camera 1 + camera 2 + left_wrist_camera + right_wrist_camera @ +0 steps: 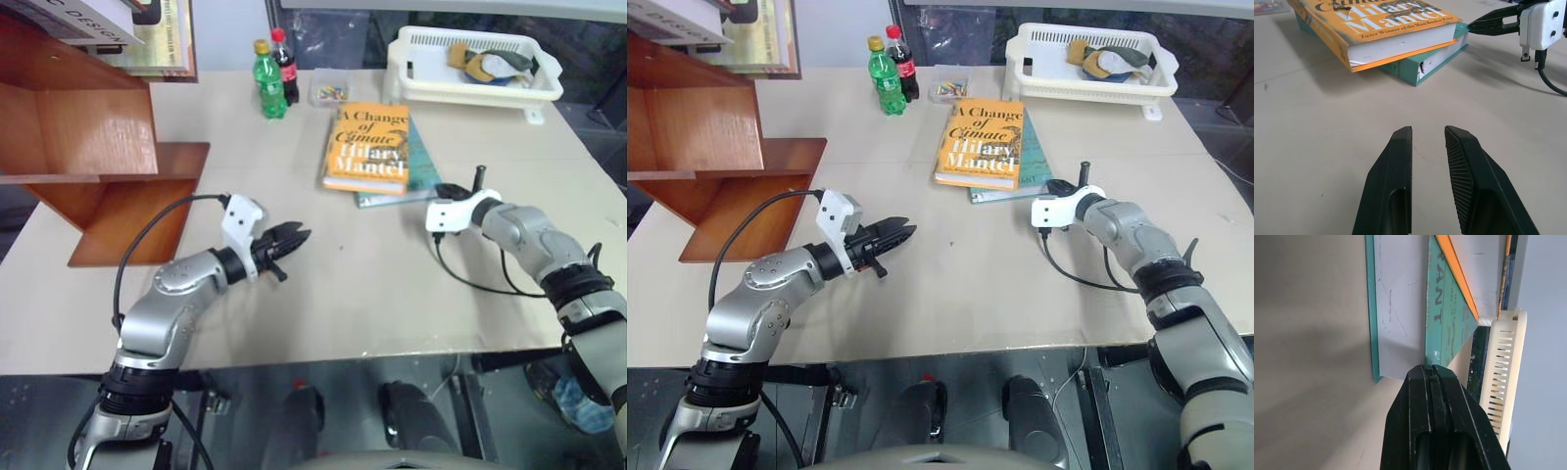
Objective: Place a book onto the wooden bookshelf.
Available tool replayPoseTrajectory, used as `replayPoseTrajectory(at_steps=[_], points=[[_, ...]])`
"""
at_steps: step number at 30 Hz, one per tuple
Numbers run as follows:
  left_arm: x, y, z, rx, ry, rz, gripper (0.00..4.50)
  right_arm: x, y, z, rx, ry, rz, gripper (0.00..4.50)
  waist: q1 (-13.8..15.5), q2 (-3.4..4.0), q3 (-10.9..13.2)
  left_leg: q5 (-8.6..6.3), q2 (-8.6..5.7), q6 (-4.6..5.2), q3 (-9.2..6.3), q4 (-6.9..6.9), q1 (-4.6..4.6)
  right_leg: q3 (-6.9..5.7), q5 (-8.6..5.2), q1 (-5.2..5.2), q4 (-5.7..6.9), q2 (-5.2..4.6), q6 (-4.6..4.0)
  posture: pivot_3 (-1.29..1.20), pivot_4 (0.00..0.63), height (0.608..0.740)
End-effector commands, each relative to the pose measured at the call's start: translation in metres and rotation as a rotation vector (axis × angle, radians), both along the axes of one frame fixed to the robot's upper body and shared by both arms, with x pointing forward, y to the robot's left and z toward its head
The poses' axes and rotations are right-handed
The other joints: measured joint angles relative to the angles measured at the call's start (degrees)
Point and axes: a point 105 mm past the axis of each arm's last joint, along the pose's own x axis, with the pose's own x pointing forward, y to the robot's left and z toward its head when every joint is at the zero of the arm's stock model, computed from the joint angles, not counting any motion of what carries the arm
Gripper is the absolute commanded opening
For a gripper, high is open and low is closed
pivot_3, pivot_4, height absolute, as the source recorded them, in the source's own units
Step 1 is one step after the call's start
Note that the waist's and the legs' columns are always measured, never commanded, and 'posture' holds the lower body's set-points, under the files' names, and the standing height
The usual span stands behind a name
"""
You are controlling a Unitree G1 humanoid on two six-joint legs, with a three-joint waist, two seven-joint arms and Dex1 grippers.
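The orange-yellow book (367, 147) lies flat on the table, on top of a teal book (419, 174), right of centre. The wooden bookshelf (88, 147) stands at the table's left. My left gripper (1428, 133) hovers low over the bare table, pointing at the books from a distance; its fingers stand a little apart with nothing between them. My right gripper (1430, 368) is shut and empty, its tips at the teal book's near right corner, to the right of the orange cover's edge. The left wrist view also shows the right gripper (1474, 25) by that corner.
A green bottle (269, 83), a cola bottle (286, 65) and a small clear box (328, 91) stand behind the books. A white basket (470, 64) sits at the back right. Other books (108, 29) rest on the shelf's top.
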Motion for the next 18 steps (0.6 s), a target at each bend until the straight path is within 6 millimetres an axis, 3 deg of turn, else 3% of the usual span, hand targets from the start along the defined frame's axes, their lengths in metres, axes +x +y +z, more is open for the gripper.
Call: replayPoseTrajectory(at_steps=[1,7,18], points=[[-0.003,0.001,0.016,0.007,-0.079,0.001,1.16,0.002,0.003,0.012,-0.001,-0.033,0.021,0.05,0.0,0.0,0.0,0.0,0.0,0.0,0.0,0.0,0.0,0.0,0.0,0.0,0.0,0.0,0.0,0.0,0.15,0.74],[-0.003,0.006,0.013,0.01,-0.074,0.021,1.16,-0.016,0.012,0.008,-0.018,0.012,0.117,0.05,0.1,0.0,0.0,0.0,0.0,0.0,0.0,0.0,0.0,0.0,0.0,0.0,0.0,0.0,0.0,0.0,0.15,0.74],[-0.013,0.027,0.007,-0.034,-0.029,-0.023,1.16,-0.097,0.025,0.0,0.023,0.111,0.303,0.05,0.2,-0.01,0.0,-0.01,0.0,0.01,-0.08,0.04,0.06,-0.11,-0.01,0.12,0.0,-0.03,0.0,0.0,0.15,0.74]])
